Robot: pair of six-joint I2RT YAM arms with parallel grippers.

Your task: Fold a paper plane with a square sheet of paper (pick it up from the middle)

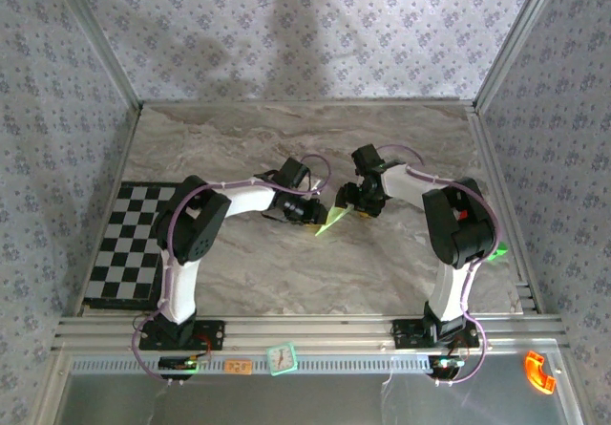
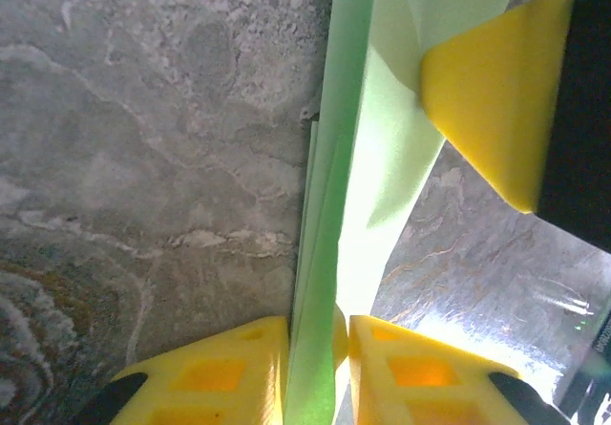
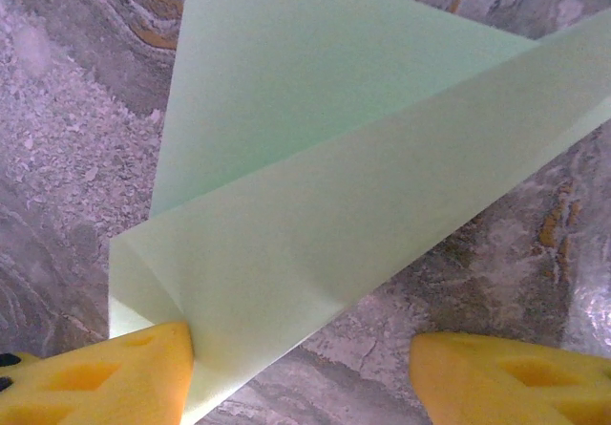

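Overhead view of a grey marbled worktop (image 1: pixel 286 138) walled in by patterned panels, with a black-and-white checkered mat (image 1: pixel 129 244) lying at its left edge. Two white robot arms reach in from the near edge and meet well to the right of the mat, about mid-worktop. Between them is a pale green sheet of paper (image 1: pixel 334 218), folded into a narrow, pointed shape. The left gripper (image 1: pixel 313 212) is on the side of the paper nearer the mat, and the right gripper (image 1: pixel 350 199) is on the side farther from it. From the left wrist, the paper (image 2: pixel 334 158) runs edge-on up the middle of the view, several layers showing. The left gripper (image 2: pixel 317 334) has its two yellow fingers (image 2: pixel 220 372) drawn close together, closing around the folded paper. One yellow finger of the other arm (image 2: pixel 492 91) rests against the paper's upper flap. From the right wrist, the paper (image 3: pixel 325 205) shows as two overlapping triangular flaps above the marbled surface. The right gripper (image 3: pixel 301 349) is spread wide. One of its yellow fingers (image 3: pixel 105 377) touches the paper's lower corner, while the other stands well apart from it. On the rail at the near edge, to the right of the mat, sits a small pale green clock (image 1: pixel 282 358).
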